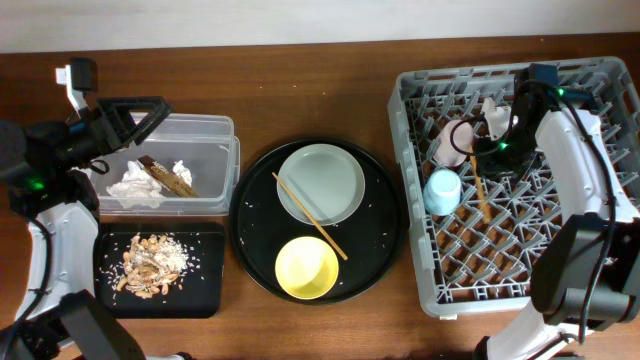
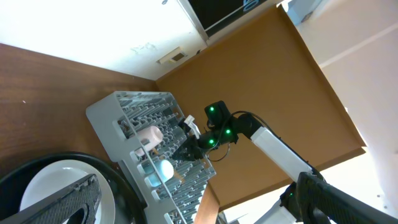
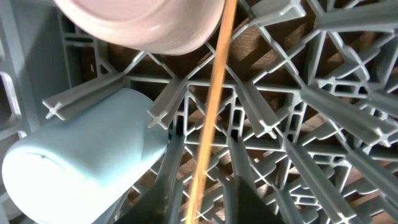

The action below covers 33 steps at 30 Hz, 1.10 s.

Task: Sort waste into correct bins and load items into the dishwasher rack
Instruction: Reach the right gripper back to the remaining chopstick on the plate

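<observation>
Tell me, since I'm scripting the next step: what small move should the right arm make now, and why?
Probably lift the right hand, once released, clear of the rack and head for the remaining chopstick lying across the plate; the other chopstick already lies in the rack beside the blue cup.

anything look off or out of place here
The pair is split: one chopstick lies in the dishwasher rack beside the blue cup, while the other chopstick lies slanted across the plate toward the yellow bowl on the round black tray. Pale specks dot that tray.
</observation>
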Tool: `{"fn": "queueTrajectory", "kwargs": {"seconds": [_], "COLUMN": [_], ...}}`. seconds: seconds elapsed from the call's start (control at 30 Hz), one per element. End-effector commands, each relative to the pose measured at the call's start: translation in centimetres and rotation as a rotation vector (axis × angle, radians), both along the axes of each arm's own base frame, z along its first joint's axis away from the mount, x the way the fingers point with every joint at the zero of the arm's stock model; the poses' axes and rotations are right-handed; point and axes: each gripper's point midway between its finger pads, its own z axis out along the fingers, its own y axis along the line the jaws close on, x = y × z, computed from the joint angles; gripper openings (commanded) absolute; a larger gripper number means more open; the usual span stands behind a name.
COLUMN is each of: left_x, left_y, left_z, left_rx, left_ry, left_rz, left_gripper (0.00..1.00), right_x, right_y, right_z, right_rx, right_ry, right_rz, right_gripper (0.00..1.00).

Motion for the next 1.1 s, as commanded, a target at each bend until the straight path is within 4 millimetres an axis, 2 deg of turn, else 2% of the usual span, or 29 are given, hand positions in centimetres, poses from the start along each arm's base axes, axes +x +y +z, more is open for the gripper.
{"fn": "queueTrajectory", "kwargs": {"seconds": [0.0, 0.03, 0.07, 0.1, 0.13, 0.2, 0.23, 0.27, 0.3, 0.33, 0.37, 0.43, 0.47, 0.53, 0.63, 0.67, 0.73, 0.8, 0.9, 0.97, 1.07], "left_x": [-0.4, -0.4, -0.4, -0.4, -0.4, -0.4, -0.4, -0.4, -0.4, -0.4, -0.4, -0.4, -0.4, -0.4, -0.4, -0.4, -0.4, -0.4, -0.4, -0.4, -0.4], "left_y": [-0.1, -0.1, -0.1, -0.1, -0.1, -0.1, -0.1, -0.1, -0.1, -0.1, -0.1, -0.1, -0.1, -0.1, -0.1, -0.1, -0.1, -0.1, -0.1, -0.1, -0.1], "left_z": [0.7, 0.7, 0.7, 0.7, 0.7, 0.7, 0.7, 0.7, 0.7, 0.7, 0.7, 0.7, 0.7, 0.7, 0.7, 0.7, 0.7, 0.7, 0.7, 0.7, 0.7], "left_rx": [0.013, 0.013, 0.013, 0.013, 0.013, 0.013, 0.013, 0.013, 0.013, 0.013, 0.013, 0.013, 0.013, 0.013, 0.013, 0.013, 0.013, 0.013, 0.013, 0.013, 0.013], "left_ry": [-0.020, -0.020, -0.020, -0.020, -0.020, -0.020, -0.020, -0.020, -0.020, -0.020, -0.020, -0.020, -0.020, -0.020, -0.020, -0.020, -0.020, -0.020, -0.020, -0.020, -0.020], "left_rz": [-0.008, -0.008, -0.008, -0.008, -0.008, -0.008, -0.008, -0.008, -0.008, -0.008, -0.008, -0.008, -0.008, -0.008, -0.008, -0.008, -0.008, -0.008, -0.008, -0.008, -0.008], "left_gripper": [0.99, 0.99, 0.99, 0.99, 0.99, 0.99, 0.99, 1.00, 0.99, 0.99, 0.99, 0.99, 0.99, 0.99, 0.99, 0.99, 0.99, 0.99, 0.99, 0.99, 0.99], "right_x": [-0.1, -0.1, 0.0, 0.5, 0.9, 0.7, -0.1, -0.2, -0.6, -1.0, -2.0, -3.0, -3.3, -2.6, -2.7, -3.0, -3.7, -3.4, -3.3, -3.4, -3.3], "right_y": [0.3, 0.3, 0.8, 3.0, 5.8, 10.2, 12.8, 13.6, 15.7, 17.1, 20.7, 24.6, 26.8, 29.4, 31.7, 32.4, 33.7, 33.9, 33.9, 33.8, 34.0], "right_z": [0.2, 0.2, 0.2, 0.7, 1.7, 4.6, 7.3, 8.5, 10.2, 10.4, 9.8, 8.3, 6.5, 3.7, 1.7, 1.4, 0.6, -0.7, -2.7, -4.1, -5.3], "right_rx": [0.012, 0.013, 0.045, 0.176, 0.342, 0.653, 0.868, 0.953, 1.066, 1.080, 1.039, 0.935, 0.803, 0.539, 0.221, 0.176, 0.127, 0.106, 0.089, 0.075, 0.071], "right_ry": [-0.005, -0.006, -0.011, -0.041, -0.069, -0.093, -0.072, -0.073, -0.060, -0.045, -0.017, -0.021, 0.001, -0.048, -0.182, -0.201, -0.218, -0.208, -0.169, -0.140, -0.126], "right_rz": [0.005, 0.005, 0.007, 0.019, 0.034, 0.051, 0.039, 0.037, 0.061, 0.094, 0.218, 0.378, 0.404, 0.382, 0.460, 0.485, 0.527, 0.531, 0.528, 0.529, 0.529], "right_gripper": [0.70, 0.77, 0.78, 0.86, 0.99, 0.98, 0.98, 0.98, 0.98, 0.98, 0.98, 0.99, 0.99, 1.00, 0.96, 0.94, 0.93, 0.91, 0.81, 0.70, 0.61]}}
